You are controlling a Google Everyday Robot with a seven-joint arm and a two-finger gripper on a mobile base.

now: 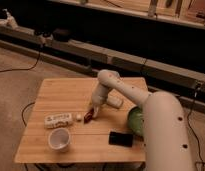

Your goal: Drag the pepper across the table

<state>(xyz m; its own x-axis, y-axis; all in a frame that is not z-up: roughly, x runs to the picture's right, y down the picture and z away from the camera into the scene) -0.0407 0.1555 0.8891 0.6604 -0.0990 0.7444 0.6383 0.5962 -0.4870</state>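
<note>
The pepper [88, 116] is a small dark red-brown thing lying on the light wooden table [61, 92], near the middle. My gripper [94, 110] points down at the end of the white arm, right at the pepper's upper right end and holding it. The white bottle [58, 119] lies on its side to the left of the pepper.
A white cup [59, 139] stands near the front left edge. A black flat device [120, 138] lies at the front right. A green bowl [136, 120] sits at the right, partly behind my arm. A pale block [114, 102] lies behind the gripper. Cables run over the floor.
</note>
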